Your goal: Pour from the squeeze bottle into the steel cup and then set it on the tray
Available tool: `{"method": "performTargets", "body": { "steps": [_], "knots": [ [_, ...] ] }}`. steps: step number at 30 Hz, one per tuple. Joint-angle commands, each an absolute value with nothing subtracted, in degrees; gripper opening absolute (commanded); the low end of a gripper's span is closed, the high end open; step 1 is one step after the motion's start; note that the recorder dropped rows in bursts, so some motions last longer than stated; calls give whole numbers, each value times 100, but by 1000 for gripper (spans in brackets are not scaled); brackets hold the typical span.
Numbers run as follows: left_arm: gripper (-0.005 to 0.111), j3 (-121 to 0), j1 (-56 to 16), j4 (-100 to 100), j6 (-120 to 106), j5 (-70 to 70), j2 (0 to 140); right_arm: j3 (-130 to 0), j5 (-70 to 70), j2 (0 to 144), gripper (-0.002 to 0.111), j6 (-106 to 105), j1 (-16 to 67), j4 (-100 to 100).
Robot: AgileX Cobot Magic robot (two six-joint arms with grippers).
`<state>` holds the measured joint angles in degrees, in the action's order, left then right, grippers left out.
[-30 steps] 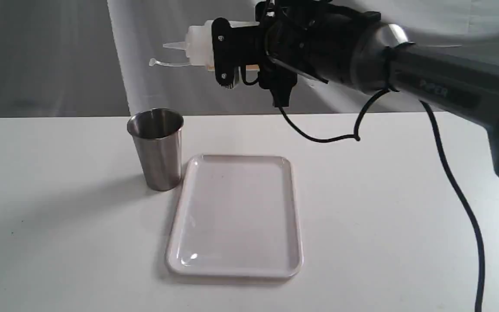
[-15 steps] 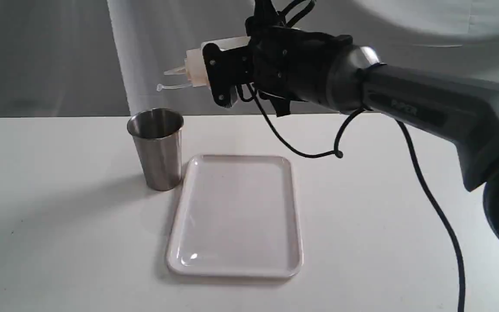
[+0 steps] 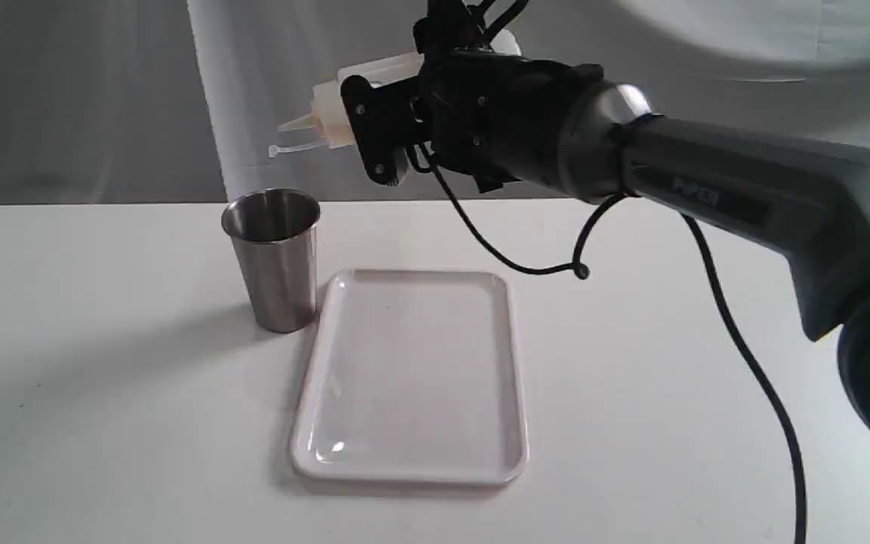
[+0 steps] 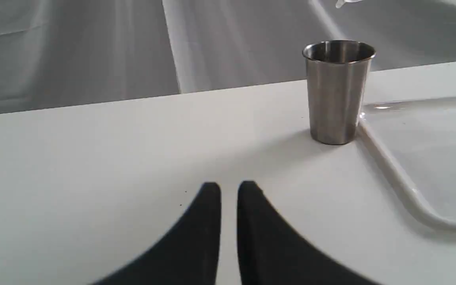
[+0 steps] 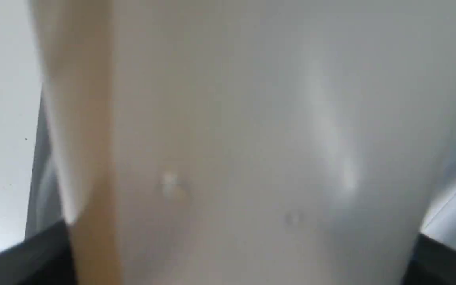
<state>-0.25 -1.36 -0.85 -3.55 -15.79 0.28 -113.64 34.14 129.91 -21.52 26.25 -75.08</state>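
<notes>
Soft even light, glare on tray [image 3: 405, 474], faint shadows — right wrist view blurred

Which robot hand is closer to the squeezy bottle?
Right. The right gripper is clamped on the squeeze bottle, held high above the table. The left gripper sits well above the table, well below the bottle, touching nothing.

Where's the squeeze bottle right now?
Exterior view, upper middle: the squeeze bottle is held aloft in the right gripper, tipped with its nozzle pointing left and slightly down, above the steel cup that stands left of the tray.
</notes>
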Motion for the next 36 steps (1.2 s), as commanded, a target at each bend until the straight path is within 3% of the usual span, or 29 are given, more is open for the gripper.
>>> {"method": "performTargets", "body": {
  "steps": [1, 36],
  "knots": [
    [8, 0, -131, -110, -348, -1522, 0, -11412, 3484, 12907, 0, -2060, 2627, -7766],
    [8, 0, -131, -110, -348, -1522, 0, -11412, 3475, 12907, 0, -1971, 2687, -8534]
  ]
}}
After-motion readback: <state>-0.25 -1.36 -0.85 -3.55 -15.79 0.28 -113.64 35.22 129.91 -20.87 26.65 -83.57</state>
